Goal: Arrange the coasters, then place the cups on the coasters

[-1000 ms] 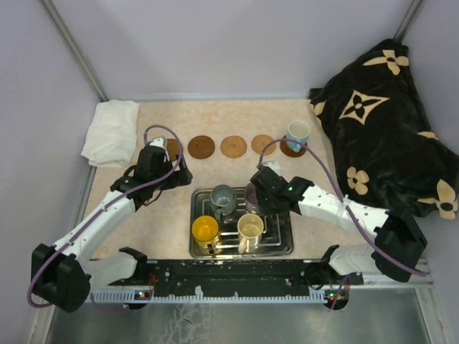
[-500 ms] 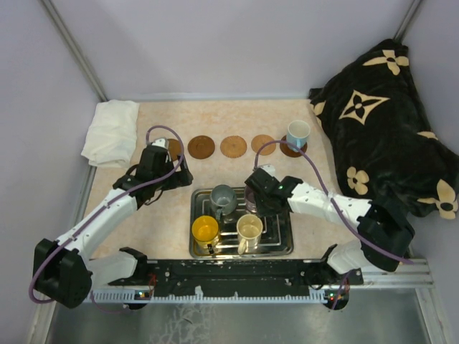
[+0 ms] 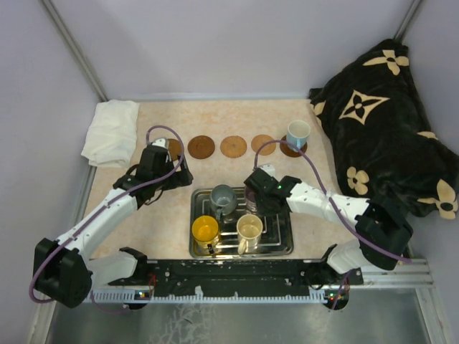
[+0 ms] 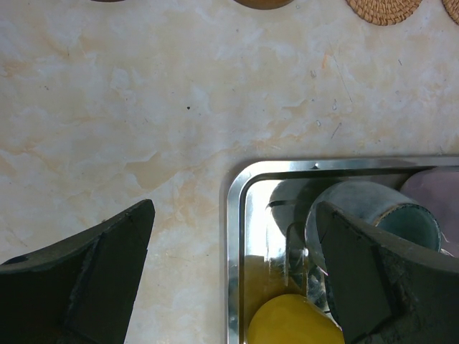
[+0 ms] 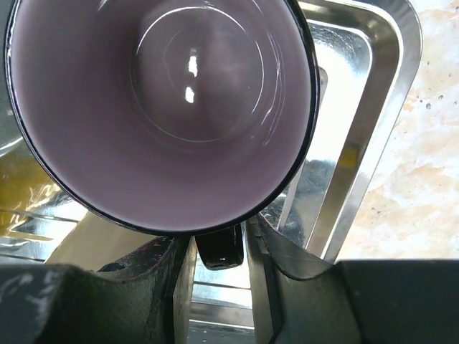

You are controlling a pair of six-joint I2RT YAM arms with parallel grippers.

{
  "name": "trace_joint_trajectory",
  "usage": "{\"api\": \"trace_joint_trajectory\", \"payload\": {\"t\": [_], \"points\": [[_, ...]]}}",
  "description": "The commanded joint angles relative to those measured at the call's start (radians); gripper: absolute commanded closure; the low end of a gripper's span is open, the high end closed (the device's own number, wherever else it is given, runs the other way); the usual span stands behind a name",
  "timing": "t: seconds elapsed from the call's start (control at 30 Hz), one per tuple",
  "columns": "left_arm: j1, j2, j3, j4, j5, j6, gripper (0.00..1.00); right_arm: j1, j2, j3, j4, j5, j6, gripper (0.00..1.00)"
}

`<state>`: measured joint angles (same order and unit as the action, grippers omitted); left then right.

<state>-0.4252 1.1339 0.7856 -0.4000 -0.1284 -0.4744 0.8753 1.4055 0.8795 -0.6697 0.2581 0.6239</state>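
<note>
**Right gripper (image 5: 219, 247) reaches around the purple cup's handle**

Its fingers (image 5: 276, 251) have narrowed and now stand part open around the dark handle (image 5: 217, 252) of the glossy purple cup (image 5: 165, 107), which sits in the shiny metal tray (image 5: 387, 72) (a grip looks next). The left gripper (image 4: 235, 215) hovers wide open and empty over the marbled tabletop (image 4: 143, 107). Flat brown coasters (image 3: 234, 146) lie in a row beyond the tray, and the light blue cup (image 3: 297, 132) stands on one.

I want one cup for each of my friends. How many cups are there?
5. The light blue cup stands on a coaster at the back right. The grey cup, yellow cup, cream cup and purple cup are in the metal tray.
</note>
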Motion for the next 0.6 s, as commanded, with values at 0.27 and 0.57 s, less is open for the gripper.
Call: {"api": "trace_joint_trajectory", "payload": {"t": [0.27, 0.57], "points": [[-0.004, 0.005, -0.003, 0.02, 0.011, 0.005, 0.0, 0.007, -0.022, 0.053, 0.038, 0.067, -0.001, 0.69], [-0.004, 0.007, -0.002, 0.02, 0.019, 0.006, 0.0, 0.007, -0.021, 0.048, 0.041, 0.084, 0.002, 0.76]]}}
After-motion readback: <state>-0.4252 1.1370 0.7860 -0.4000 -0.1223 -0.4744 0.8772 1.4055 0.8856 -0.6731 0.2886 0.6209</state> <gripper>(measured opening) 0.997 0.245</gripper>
